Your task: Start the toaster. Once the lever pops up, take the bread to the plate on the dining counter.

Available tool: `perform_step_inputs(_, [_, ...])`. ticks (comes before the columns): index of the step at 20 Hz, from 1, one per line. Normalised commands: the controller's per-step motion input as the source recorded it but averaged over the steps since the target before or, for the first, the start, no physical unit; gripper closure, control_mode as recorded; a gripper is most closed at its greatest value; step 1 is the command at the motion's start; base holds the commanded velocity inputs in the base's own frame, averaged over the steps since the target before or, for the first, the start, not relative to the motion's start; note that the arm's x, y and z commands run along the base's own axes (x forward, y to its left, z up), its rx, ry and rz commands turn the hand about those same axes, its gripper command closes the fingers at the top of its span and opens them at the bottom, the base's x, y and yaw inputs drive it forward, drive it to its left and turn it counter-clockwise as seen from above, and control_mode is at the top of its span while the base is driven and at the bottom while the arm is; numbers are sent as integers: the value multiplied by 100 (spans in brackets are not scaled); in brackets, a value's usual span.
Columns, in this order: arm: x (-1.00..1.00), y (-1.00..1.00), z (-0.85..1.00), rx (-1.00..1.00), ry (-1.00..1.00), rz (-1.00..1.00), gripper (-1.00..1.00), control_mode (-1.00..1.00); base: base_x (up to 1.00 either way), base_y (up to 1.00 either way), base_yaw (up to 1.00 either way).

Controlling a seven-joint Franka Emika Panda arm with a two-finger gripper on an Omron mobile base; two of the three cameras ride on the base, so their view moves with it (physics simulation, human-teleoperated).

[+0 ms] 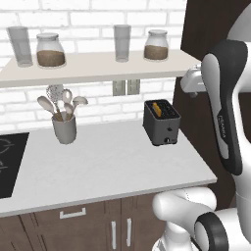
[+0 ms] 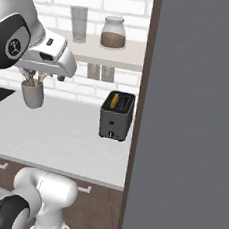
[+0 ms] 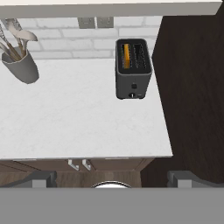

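On the worktop, far right: the toaster (image 1: 162, 122) stands near the dark cabinet wall, with the bread (image 1: 156, 108) seated in its left slot; from the hand view it sits at about one o'clock, well apart from my hand.
Step in hand: I judge this is the approach to start the toaster; the lever is too small for me to make out, though tiny knobs show on the front face.
How to do it well: I'd bring the hand (image 3: 112, 177) forward and down toward one o'clock, line up on the toaster's front, and press down squarely so the body doesn't slide on the worktop (image 1: 108, 162).
Watch for: the utensil cup (image 1: 64, 128) at ten o'clock is well clear; the cabinet wall at three o'clock is tight beside the toaster.
Hand: fingers spread wide, holding nothing, touching nothing, hanging above the worktop's front edge.
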Motion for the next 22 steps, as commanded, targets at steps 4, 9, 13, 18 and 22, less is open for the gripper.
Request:
perform_step_inputs(4, [-4, -6, -9, 0, 0, -1, -100, -100, 0, 0, 0])
perform_step_inputs(9, [1, -32, -36, 1, 0, -5, -100, -100, 0, 0, 0])
perform_step_inputs(13, [15, -20, -31, 0, 0, -2, -100, -100, 0, 0, 0])
perform_step_inputs(18, [37, 0, -28, 0, 0, 0, -100, -100, 0, 0, 0])
perform_step_inputs(22, [48, 0, -35, 0, 0, 0, -100, -100, 0, 0, 0])
